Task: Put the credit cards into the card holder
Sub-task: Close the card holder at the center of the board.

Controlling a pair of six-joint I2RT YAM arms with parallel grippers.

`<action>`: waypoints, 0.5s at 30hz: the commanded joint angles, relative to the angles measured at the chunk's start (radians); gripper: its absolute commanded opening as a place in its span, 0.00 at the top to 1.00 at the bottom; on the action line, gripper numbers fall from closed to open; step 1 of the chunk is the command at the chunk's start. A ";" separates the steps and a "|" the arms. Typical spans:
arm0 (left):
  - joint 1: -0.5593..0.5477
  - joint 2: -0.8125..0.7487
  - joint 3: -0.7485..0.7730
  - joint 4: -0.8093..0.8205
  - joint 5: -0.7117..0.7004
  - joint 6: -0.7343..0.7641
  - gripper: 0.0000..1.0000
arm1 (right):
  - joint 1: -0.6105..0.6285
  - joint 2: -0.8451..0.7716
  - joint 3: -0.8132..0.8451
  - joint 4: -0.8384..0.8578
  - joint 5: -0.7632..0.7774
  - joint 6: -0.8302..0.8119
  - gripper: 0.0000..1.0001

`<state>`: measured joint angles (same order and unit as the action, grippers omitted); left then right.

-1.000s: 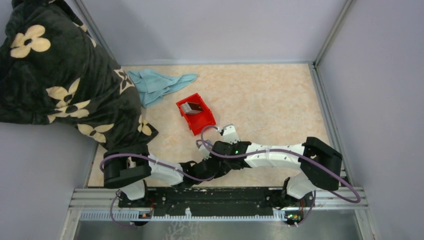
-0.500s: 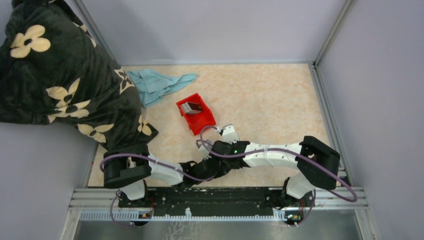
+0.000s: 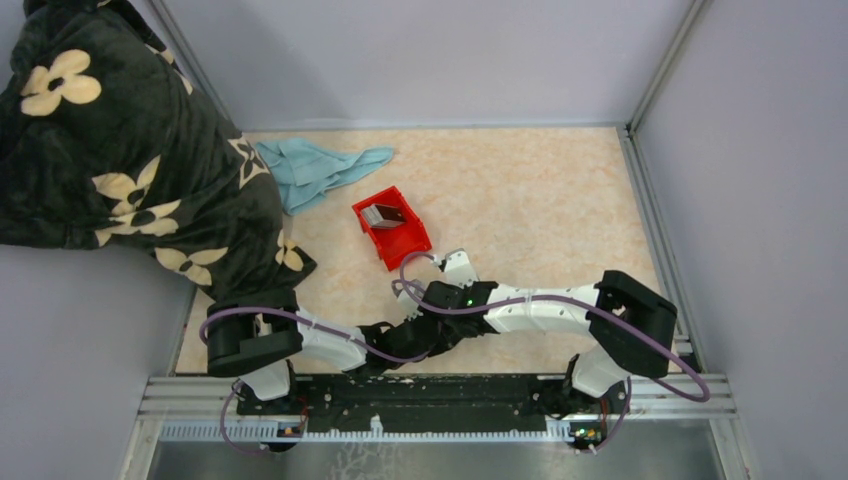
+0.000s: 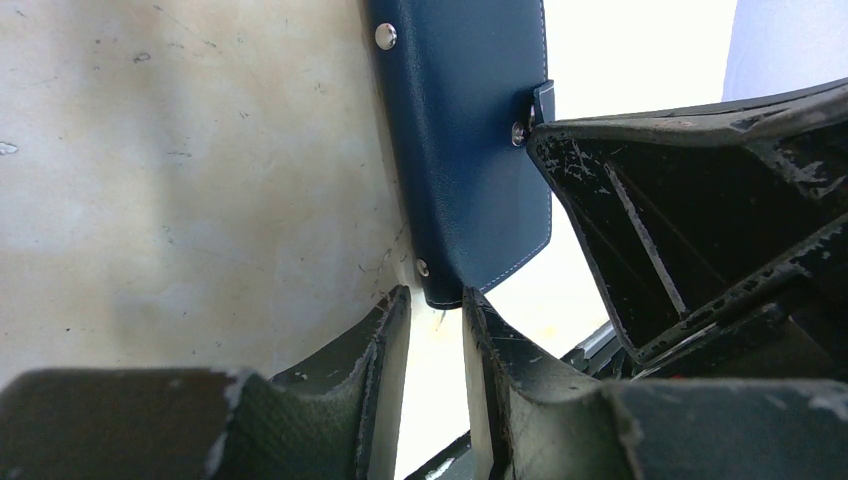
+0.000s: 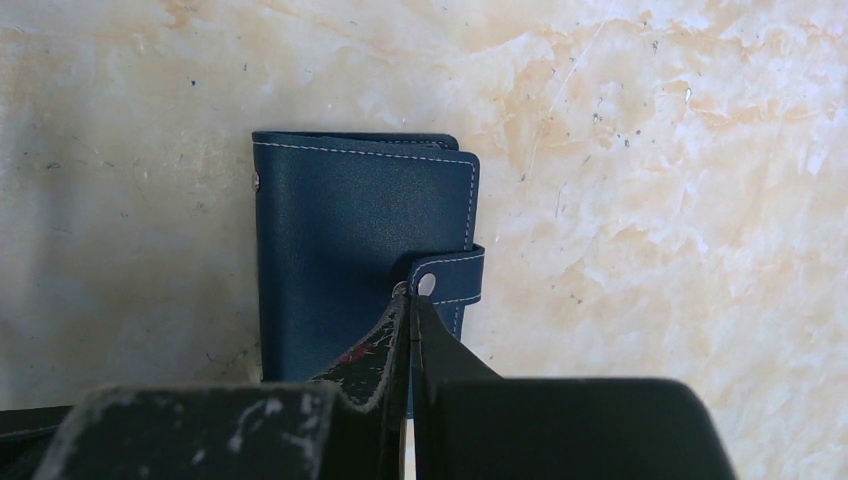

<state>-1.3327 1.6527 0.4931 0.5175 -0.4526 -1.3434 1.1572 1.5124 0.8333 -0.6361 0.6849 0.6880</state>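
Marble-look table fills the top view. There the credit cards sit in a red bin, and the arms hide the card holder. Only the wrist views show it, folded shut. The right gripper is squeezed closed at its snap tab. The left gripper pinches its end.

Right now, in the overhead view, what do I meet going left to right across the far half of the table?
flowered blanket → blue cloth → red bin
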 commanded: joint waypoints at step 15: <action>0.005 0.045 -0.059 -0.223 0.003 0.027 0.65 | -0.004 -0.021 0.015 -0.001 -0.022 -0.019 1.00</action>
<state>-1.3327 1.6508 0.4889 0.5213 -0.4530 -1.3472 1.1572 1.5124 0.8333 -0.6441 0.6724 0.6800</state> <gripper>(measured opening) 0.349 0.005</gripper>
